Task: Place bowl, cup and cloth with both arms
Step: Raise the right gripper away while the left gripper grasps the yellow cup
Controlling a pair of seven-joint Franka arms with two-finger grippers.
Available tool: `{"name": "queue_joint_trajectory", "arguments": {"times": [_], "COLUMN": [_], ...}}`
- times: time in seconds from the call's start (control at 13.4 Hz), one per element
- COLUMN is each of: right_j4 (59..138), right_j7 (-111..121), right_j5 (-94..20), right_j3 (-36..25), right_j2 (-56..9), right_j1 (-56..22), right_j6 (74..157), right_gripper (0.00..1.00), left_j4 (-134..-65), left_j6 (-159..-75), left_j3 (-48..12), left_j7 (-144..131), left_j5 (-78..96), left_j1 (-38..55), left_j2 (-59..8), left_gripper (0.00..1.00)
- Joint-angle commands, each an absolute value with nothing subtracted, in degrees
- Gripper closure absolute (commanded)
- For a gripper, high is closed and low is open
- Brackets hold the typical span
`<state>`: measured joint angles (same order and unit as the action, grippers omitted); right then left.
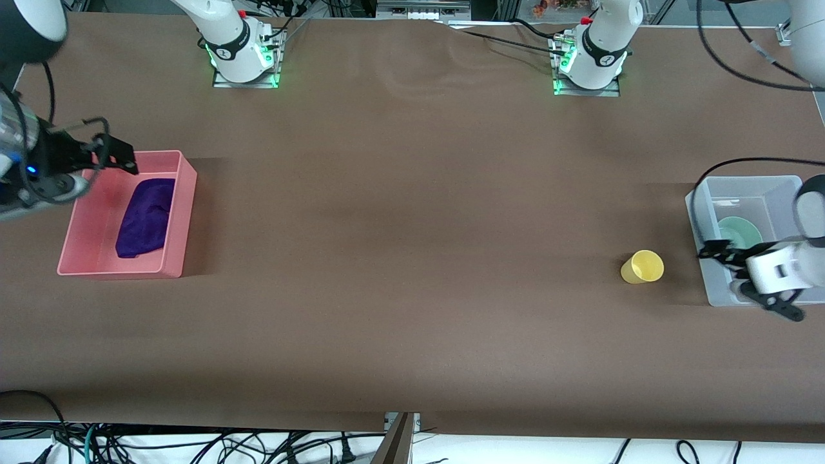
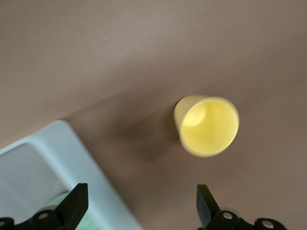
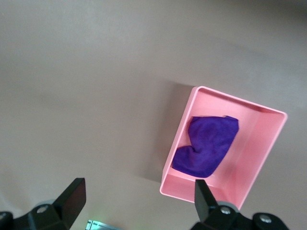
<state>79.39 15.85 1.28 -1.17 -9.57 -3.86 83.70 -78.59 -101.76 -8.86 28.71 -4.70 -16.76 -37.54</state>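
My left gripper [image 1: 741, 278] over grey bin [image 1: 700, 212], jaws spread wide, holding nothing. Pale green bowl [image 1: 741, 231] sits inside grey bin, under my wrist. Yellow cup [image 1: 642, 267] stands upright on table just beside grey bin, toward right arm's end, mouth facing my left wrist camera; long axis roughly vertical. Left arm clearly nearer cup, likely next pick. My right gripper [image 1: 116, 154] over pink bin [image 1: 184, 212], jaws apart, empty; purple cloth [image 1: 147, 218] lies inside

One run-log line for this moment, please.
cloth: in pink bin | bowl: in grey bin | cup: on table | both claws open
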Motion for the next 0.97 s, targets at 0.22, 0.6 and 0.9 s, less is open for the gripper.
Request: {"name": "queue_joint_trajectory", "arguments": {"times": [0.22, 0.6, 0.9], "right_j4": [80.07, 79.81, 78.40], "right_j7": [13.11, 5.80, 5.80], "right_j5": [3.61, 0.88, 1.49], "right_j3": [-0.97, -0.79, -0.62], "right_j2": [-8.53, -8.52, -9.67], "right_j1": [-2.46, -2.55, -4.48], "right_j6": [83.85, 81.47, 81.39], "right_gripper": [0.00, 0.00, 0.00], "left_j4": [-84.27, -91.92, -91.41], "left_j6": [-110.46, -122.15, -121.91], "left_j3": [-8.26, -8.26, -8.26], "left_j7": [20.91, 26.00, 29.44], "left_j5": [-1.85, -2.11, -2.02], "left_j1": [-14.59, -14.68, -15.29], "left_j2": [-40.52, -40.61, -40.26], "left_gripper": [0.08, 0.78, 1.00]}}
